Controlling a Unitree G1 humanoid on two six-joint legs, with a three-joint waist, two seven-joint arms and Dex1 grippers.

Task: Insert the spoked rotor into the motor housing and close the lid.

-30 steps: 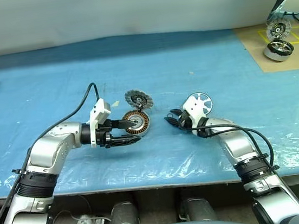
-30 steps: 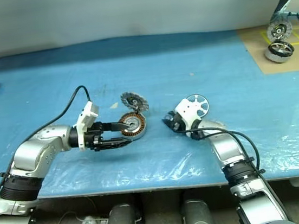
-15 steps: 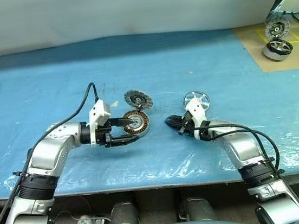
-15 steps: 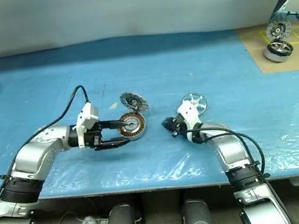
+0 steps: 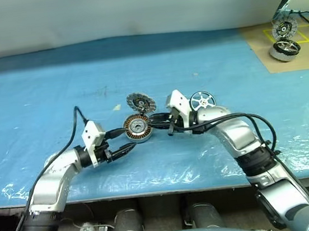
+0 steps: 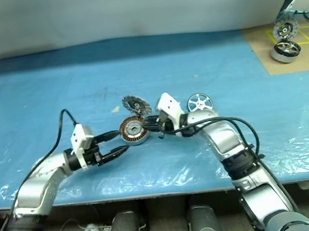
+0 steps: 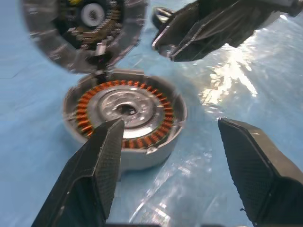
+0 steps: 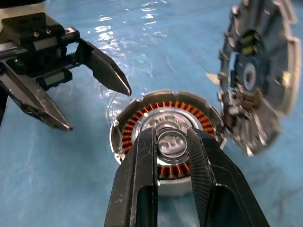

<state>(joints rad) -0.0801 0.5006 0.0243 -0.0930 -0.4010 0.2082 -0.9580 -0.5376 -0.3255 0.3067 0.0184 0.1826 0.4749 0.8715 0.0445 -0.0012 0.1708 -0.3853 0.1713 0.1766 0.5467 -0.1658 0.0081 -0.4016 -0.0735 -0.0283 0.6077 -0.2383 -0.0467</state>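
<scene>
Plainly, we are early in the job. The motor housing (image 5: 137, 128) sits open just left of the frame's centre on the blue-covered tabletop (image 5: 50, 89), its copper windings bare around an empty middle. The lid (image 5: 141, 102) stands on edge just above it in the frame, touching the housing's far rim and not closed. The spoked rotor (image 5: 202, 100) lies flat on the tabletop to the right of centre, beside the right arm and apart from the housing, so we judge it is not yet inserted.

The left gripper (image 5: 128, 139) hovers just left of the housing with its jaws released and spread wide, holding nothing. The right gripper (image 5: 156, 118) reaches in from the right, poised at the housing's right edge with its jaws drawn close together. They seem to pinch a small ring-shaped part.

What is left, as we judge it, is to fetch the rotor, seat it in the housing, and bring the lid down.

We can read no brand, label or writing on any part.
</scene>
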